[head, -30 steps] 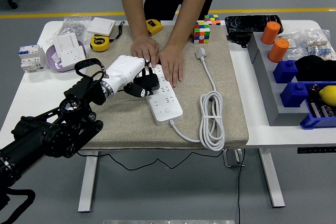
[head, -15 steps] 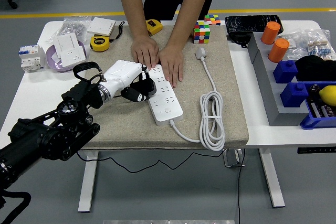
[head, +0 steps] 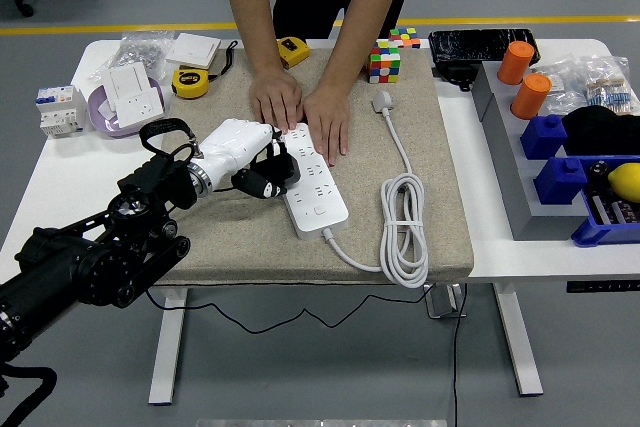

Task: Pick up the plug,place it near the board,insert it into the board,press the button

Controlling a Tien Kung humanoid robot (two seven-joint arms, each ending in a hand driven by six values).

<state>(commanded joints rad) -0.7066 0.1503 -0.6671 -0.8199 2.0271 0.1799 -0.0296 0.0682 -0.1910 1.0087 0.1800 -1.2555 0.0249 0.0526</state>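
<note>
A white power strip (head: 314, 187) lies on the beige mat (head: 230, 222), its far end under a person's two flat hands (head: 303, 109). My left hand (head: 262, 171), white with black fingers, sits at the strip's left edge. Its fingers are curled around a black plug (head: 282, 161), which hangs over the strip's left sockets. Whether the pins are in a socket is hidden by the fingers. The strip's switch (head: 321, 212) near its front end is uncovered. The strip's own white cable (head: 405, 232) lies coiled to the right, ending in a white plug (head: 382, 101).
Around the mat's back and left edges are a Rubik's cube (head: 383, 60), two yellow tape measures (head: 190, 82) and white socket plates (head: 128, 95). Grey and blue bins (head: 560, 179) with orange cylinders (head: 530, 93) fill the right side.
My left hand with the plug has shifted slightly left and down along the strip's edge. The person's hands have stayed pressed on the strip.
</note>
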